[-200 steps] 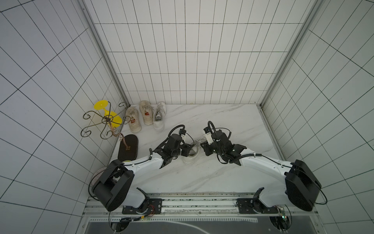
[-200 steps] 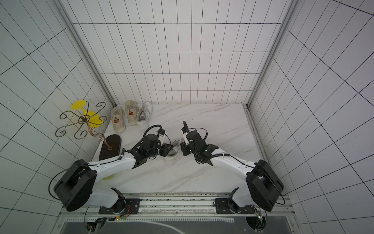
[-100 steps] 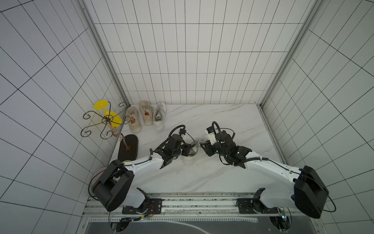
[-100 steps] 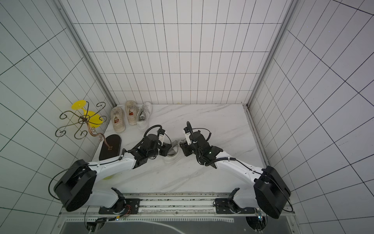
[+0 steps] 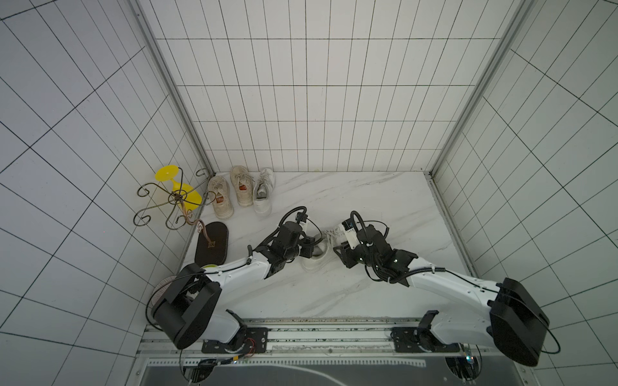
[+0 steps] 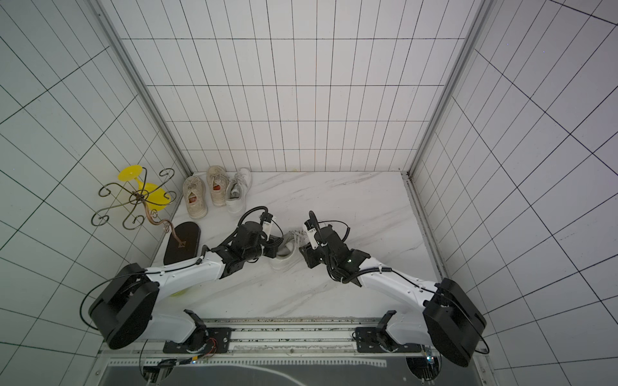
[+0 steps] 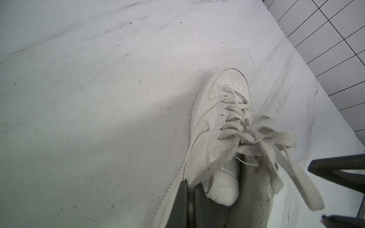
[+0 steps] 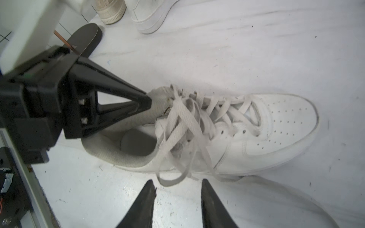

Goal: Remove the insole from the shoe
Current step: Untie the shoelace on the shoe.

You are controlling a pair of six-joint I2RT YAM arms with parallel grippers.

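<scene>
shoe collar now pinched by left fingers.

The left arm and right arm are stretching forward and angling inward toward each other. The left gripper is pinching its jaws together to a point, while the right gripper is hovering low with its jaws parted.

Four shoes, two arms, one stand
</scene>
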